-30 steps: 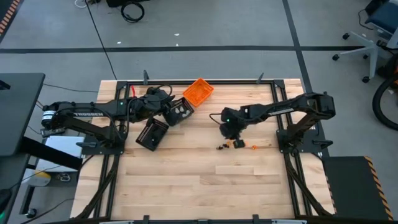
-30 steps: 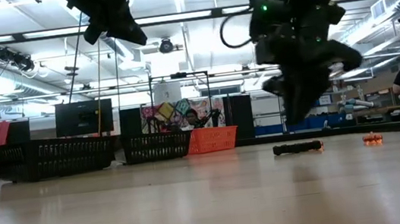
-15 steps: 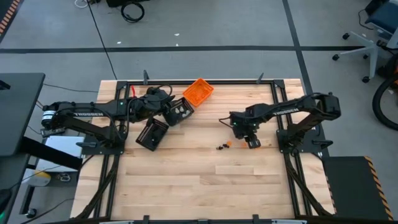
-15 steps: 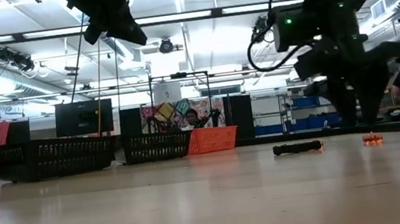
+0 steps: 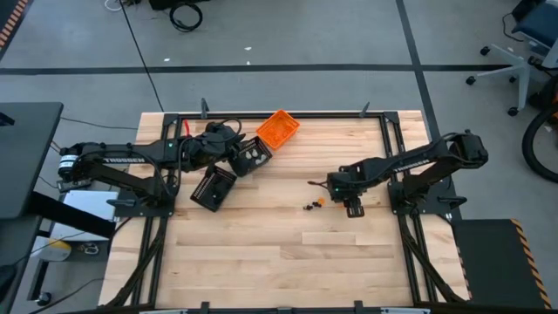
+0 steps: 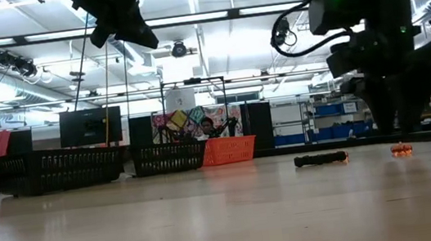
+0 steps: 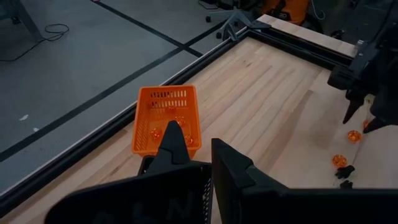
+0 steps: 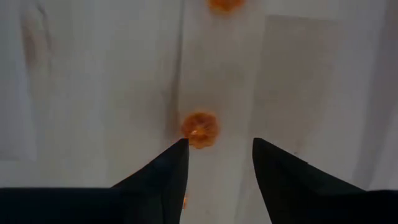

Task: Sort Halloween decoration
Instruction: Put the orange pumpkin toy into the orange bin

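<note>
The right arm reaches in from the table's right edge, its wrist turned downward, and the right gripper (image 5: 354, 207) hangs low just above the wood right of centre with its fingers (image 8: 163, 171) spread apart. The left arm stretches along the far left of the table, the left gripper (image 5: 228, 138) raised, fingers pressed together
</note>
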